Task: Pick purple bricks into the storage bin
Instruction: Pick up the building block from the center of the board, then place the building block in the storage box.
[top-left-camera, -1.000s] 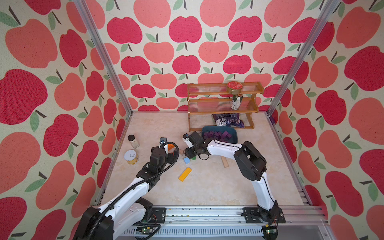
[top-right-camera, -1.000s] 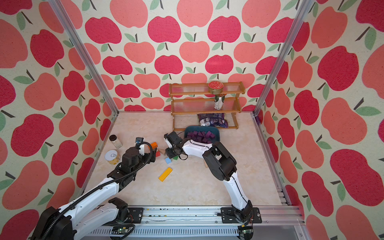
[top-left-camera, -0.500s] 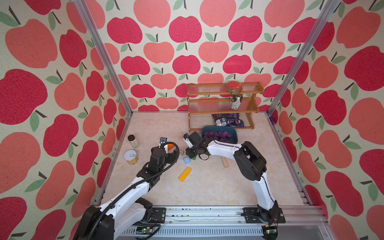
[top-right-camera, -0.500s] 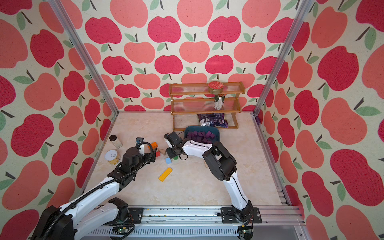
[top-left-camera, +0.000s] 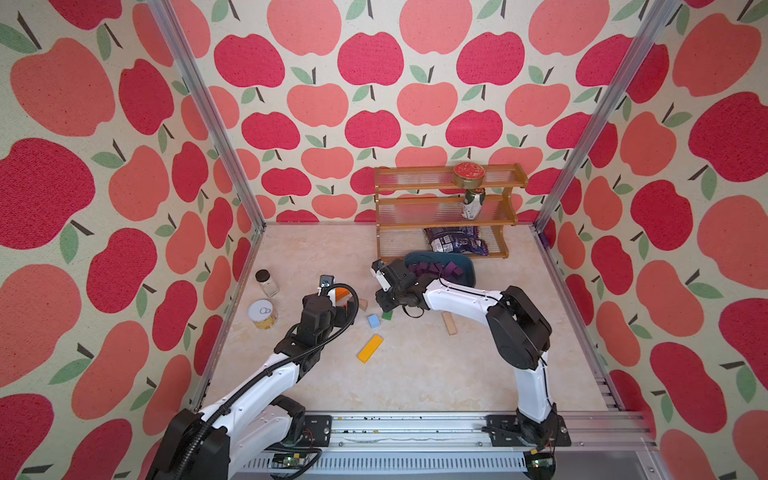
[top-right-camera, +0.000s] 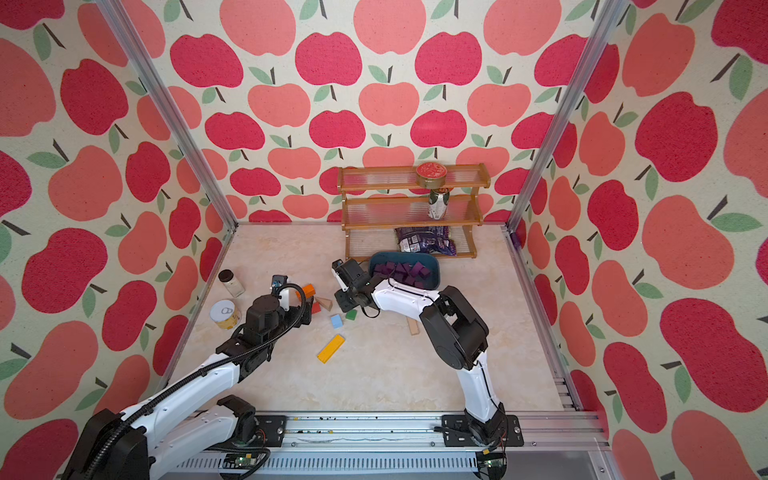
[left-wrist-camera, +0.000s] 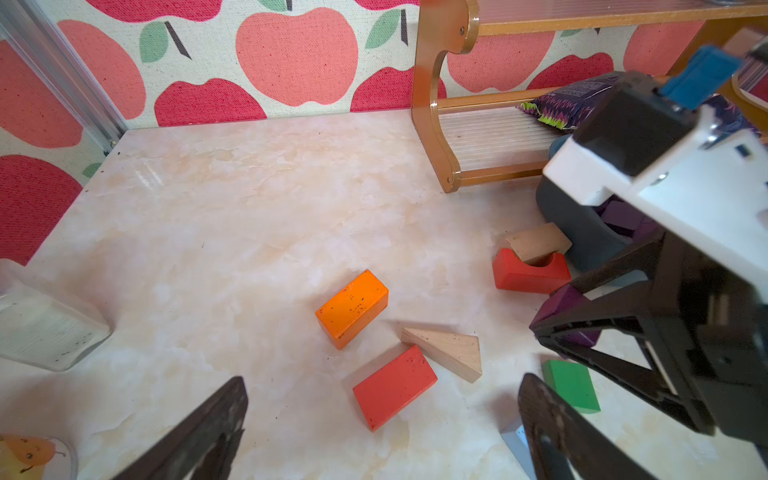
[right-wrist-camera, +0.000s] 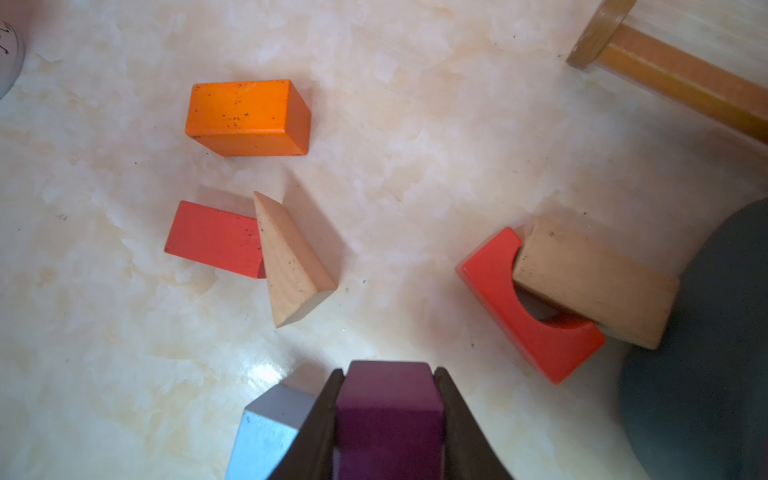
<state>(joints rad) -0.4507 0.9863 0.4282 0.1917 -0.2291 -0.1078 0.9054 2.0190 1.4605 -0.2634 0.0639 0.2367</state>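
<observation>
No legible text; snack bag (top-left-camera: 455, 243) print too blurred.

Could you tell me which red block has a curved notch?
The red block by the bin, against the long wood block; the other red block, touching the wedge, is a plain rectangle.

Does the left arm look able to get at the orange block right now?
Probably yes. The left gripper is open and faces the orange block, which lies on bare tabletop with its sides free; the red rectangular block and wooden wedge nearby do not touch it.
</observation>
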